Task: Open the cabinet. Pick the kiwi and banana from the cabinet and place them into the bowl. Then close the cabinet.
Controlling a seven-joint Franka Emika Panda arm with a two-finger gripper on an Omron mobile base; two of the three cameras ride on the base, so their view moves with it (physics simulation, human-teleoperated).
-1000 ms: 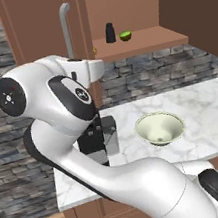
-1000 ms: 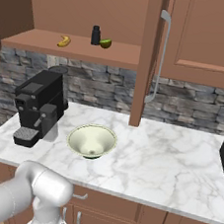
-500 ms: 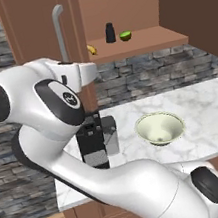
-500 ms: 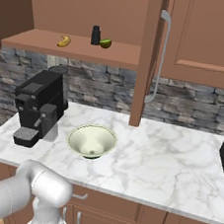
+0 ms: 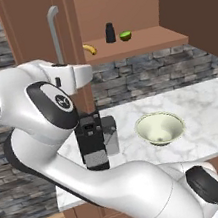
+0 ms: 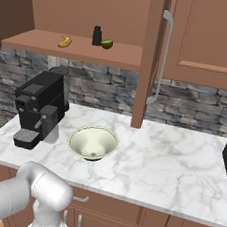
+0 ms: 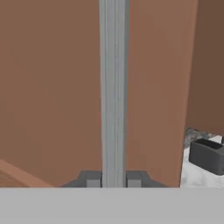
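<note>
- Swinging further out since a second ago, the left door (image 5: 36, 27) has come round with the arm; the base has not moved.
- Gripper (image 7: 113, 179) pinches that door's bar handle (image 7: 113, 87) between its tips, to haul the door open.
- Only the left cabinet (image 6: 205, 36) door stands wide.
- Banana (image 6: 65, 41) and kiwi (image 6: 107, 43) lie on the exposed shelf, a black bottle (image 6: 97, 35) near the kiwi.
- Bowl (image 6: 92, 143) waits empty on the counter (image 6: 169, 167) below.

Cabinet's left door is wide open, so the shelf is reachable; black bottle (image 6: 97, 35) sits near the kiwi (image 6: 107, 43), banana (image 6: 65, 41) has room around it.
</note>
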